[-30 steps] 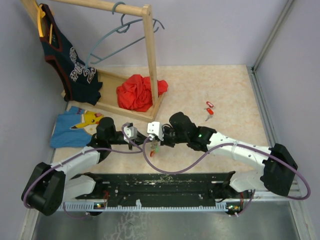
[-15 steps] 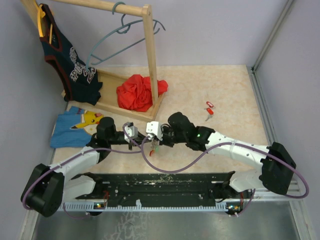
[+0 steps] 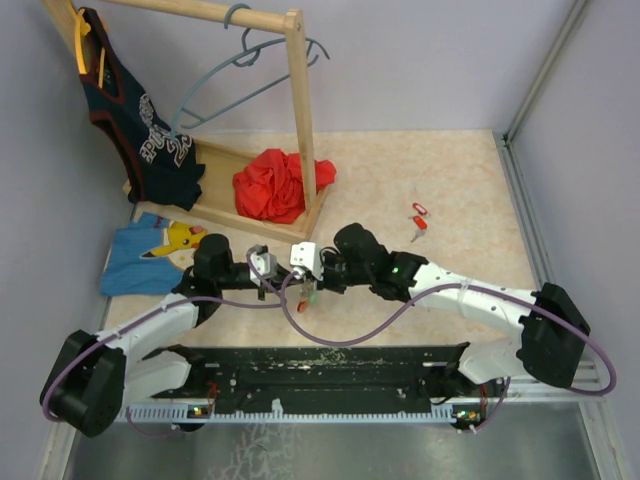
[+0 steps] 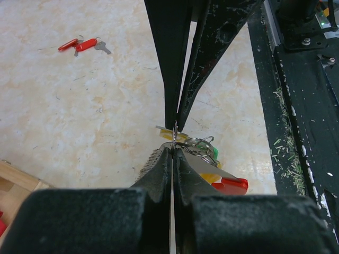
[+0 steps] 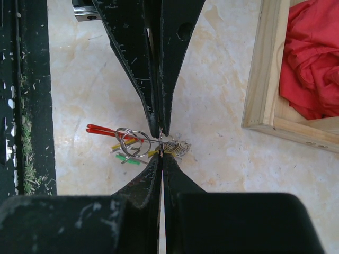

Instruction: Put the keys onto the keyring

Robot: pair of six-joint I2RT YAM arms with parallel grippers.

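Observation:
Both grippers meet tip to tip low over the floor in the middle. My left gripper (image 4: 173,148) is shut on the thin wire of the keyring (image 4: 174,136). My right gripper (image 5: 161,156) is shut on the same wire from the opposite side. A bunch of keys hangs from the wire beside the tips: a red one (image 4: 230,184), a yellow one (image 4: 210,177) and a green one (image 4: 213,154), with small split rings (image 5: 130,142). In the top view the bunch (image 3: 312,295) shows just below the two wrists. Two loose red keys (image 3: 418,222) lie apart to the right.
A wooden clothes rack (image 3: 298,110) stands at the back left, with a red cloth (image 3: 278,185) on its base, a dark jersey (image 3: 140,130) and a grey-blue hanger (image 3: 235,75). A blue shirt (image 3: 150,252) lies left. The black base rail (image 3: 320,365) runs along the near edge.
The right arm has crept slightly left toward the left gripper. Both grippers stay shut on the wire and the bunch of keys has barely moved.

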